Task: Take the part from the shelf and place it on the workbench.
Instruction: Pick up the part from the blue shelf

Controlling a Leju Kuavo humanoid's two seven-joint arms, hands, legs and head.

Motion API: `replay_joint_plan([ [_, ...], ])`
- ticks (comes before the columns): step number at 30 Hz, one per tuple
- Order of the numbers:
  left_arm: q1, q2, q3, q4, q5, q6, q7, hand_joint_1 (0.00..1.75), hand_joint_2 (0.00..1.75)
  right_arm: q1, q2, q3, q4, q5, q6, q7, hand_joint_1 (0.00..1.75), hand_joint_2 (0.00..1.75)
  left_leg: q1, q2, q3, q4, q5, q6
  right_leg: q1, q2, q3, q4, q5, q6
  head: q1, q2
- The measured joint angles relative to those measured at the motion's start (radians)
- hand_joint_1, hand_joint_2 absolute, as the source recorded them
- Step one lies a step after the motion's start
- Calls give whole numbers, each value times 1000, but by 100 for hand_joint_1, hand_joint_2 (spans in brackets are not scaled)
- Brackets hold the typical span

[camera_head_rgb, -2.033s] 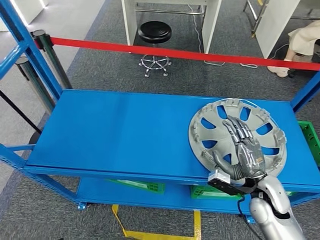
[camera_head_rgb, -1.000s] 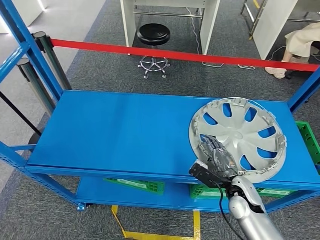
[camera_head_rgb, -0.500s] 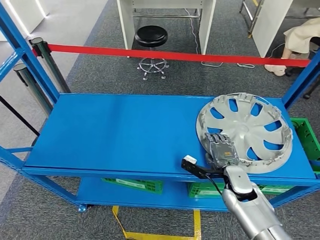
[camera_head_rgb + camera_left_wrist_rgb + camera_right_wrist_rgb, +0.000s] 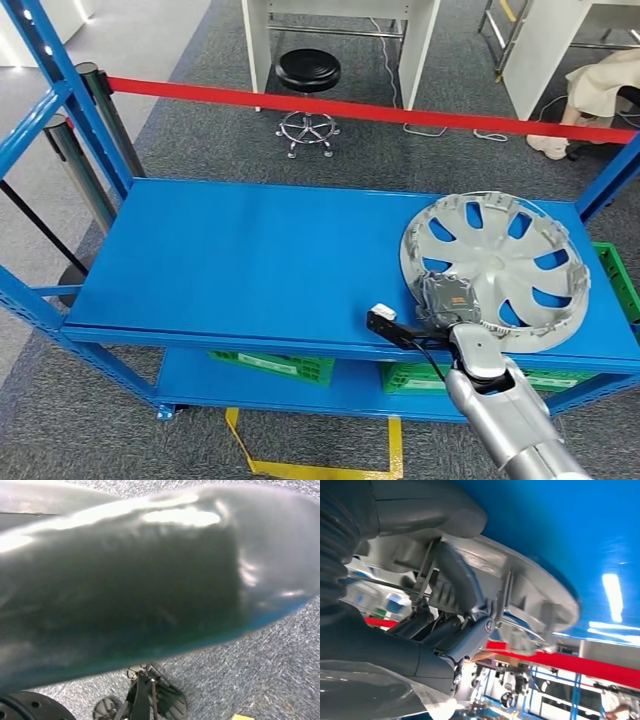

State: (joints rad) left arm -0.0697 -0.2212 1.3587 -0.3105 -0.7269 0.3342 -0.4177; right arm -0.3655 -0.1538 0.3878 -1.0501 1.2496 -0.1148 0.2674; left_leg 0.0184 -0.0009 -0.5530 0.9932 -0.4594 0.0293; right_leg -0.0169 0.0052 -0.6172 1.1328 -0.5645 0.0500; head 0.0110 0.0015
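Gripping the near rim of the wheel cover [image 4: 496, 268], your right hand [image 4: 450, 298] has its fingers [image 4: 456, 587] curled over the edge, thumb under. The cover lies at the right end of the blue shelf [image 4: 249, 265]. Lift unevenly and its far edge may drag, twisting it loose from this one-sided hold.
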Motion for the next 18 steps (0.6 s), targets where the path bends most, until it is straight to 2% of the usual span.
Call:
replay_joint_plan([
  [1,0,0,0,0,1,2,0,0,0,1,1,0,3,-1,-5,-4,175,175,-2,0,-3,0,1,3,0,0,-36,75,-32,1,1,0],
  [2,1,0,1,0,1,4,0,0,0,2,2,0,5,-2,-9,-7,175,175,-4,0,-4,0,1,4,0,0,-63,131,-49,1,0,0],
  [3,1,0,2,0,1,5,0,0,0,2,3,1,6,-4,-13,-9,175,175,-6,0,-5,1,2,4,1,0,-73,152,-47,0,1,0],
  [4,1,-1,4,0,2,6,0,0,0,2,4,0,7,-5,-16,-12,175,175,-7,0,-4,1,2,4,1,0,-62,130,-25,-3,0,0],
  [6,0,-2,7,-1,2,7,0,0,0,1,5,0,8,-8,-26,-19,175,175,-8,-1,-1,1,1,2,3,0,5,-5,43,-13,1,0],
  [7,-1,-3,8,-1,2,7,-1,0,0,0,6,0,8,-10,-32,-26,175,175,-10,-1,0,2,-1,-1,4,0,41,-74,66,-18,0,0],
  [8,-1,-4,8,-2,2,7,-2,0,0,0,8,-1,8,-14,-38,-35,175,175,-11,-1,-1,3,-1,-6,6,0,66,-121,78,-22,0,0],
  [9,-2,-4,9,-3,2,8,-3,0,0,1,9,-2,8,-19,-45,-44,175,175,-12,-1,-1,4,-1,-12,9,0,78,-143,80,-25,0,0],
  [12,-3,-5,9,-5,2,8,-5,0,0,4,14,-3,8,-36,-61,-73,175,175,-9,-2,-3,8,-4,-29,10,-2,82,-151,86,-38,-1,0],
  [14,-3,-4,9,-7,2,8,-6,0,0,6,18,-3,8,-44,-69,-86,175,175,-7,-2,-28,66,-44,-40,6,-6,83,-157,92,-48,-5,0],
  [16,-2,-4,9,-8,2,8,-6,0,0,11,21,-4,8,-49,-76,-95,175,175,-5,-1,-85,199,-115,-48,5,-10,81,-157,92,-52,-9,0],
  [17,-1,-3,9,-8,2,8,-6,0,0,13,21,-4,8,-50,-79,-98,175,175,-4,-1,-111,260,-138,-51,5,-11,80,-157,92,-53,-8,0],
  [18,0,-3,9,-8,2,8,-6,0,0,16,21,-4,7,-51,-84,-102,175,175,-4,-1,-124,291,-142,-53,5,-11,80,-157,92,-53,-9,0],
])
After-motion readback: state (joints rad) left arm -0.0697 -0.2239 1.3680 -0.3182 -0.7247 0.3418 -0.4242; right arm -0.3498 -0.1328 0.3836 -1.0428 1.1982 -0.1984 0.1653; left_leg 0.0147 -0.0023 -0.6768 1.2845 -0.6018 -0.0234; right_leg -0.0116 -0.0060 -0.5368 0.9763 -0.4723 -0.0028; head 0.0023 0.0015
